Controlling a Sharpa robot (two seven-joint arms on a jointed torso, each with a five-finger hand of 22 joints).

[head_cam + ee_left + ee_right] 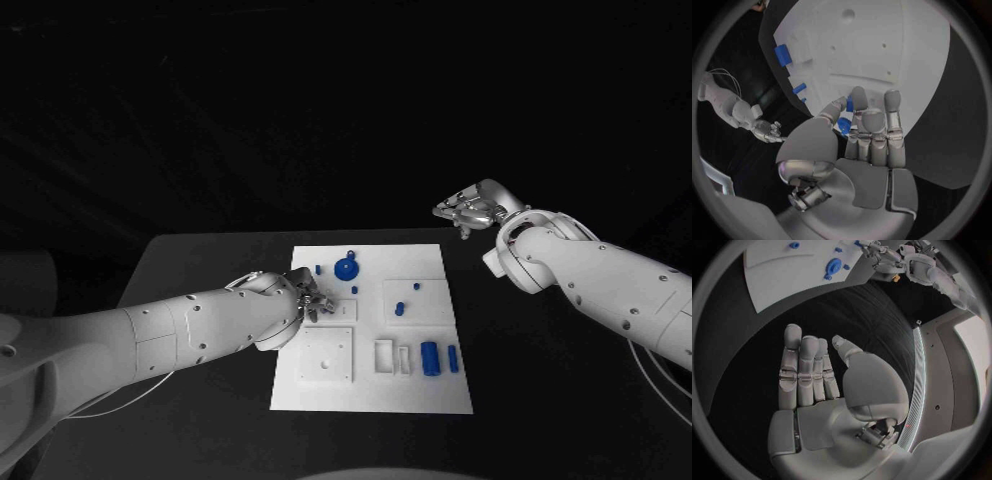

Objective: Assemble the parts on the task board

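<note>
Board [418, 265], the white task board, is lying flat under the left hand [306, 296], whose fingers are pinching a small blue part [849, 104] just above it. Right hand [472, 211] is hovering off the board's far corner, fingers spread, holding nothing. Part is looking light, stiff, likely slippery; gripping its sides is safest.

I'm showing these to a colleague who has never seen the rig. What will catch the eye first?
Probably the white task board mid-table, bright against the black top, dotted with small blue parts, the largest a blue cylinder toward its near right corner. Next, the left hand over the board's left edge pinching a small blue part, while the right hand hangs open off the board.
</note>
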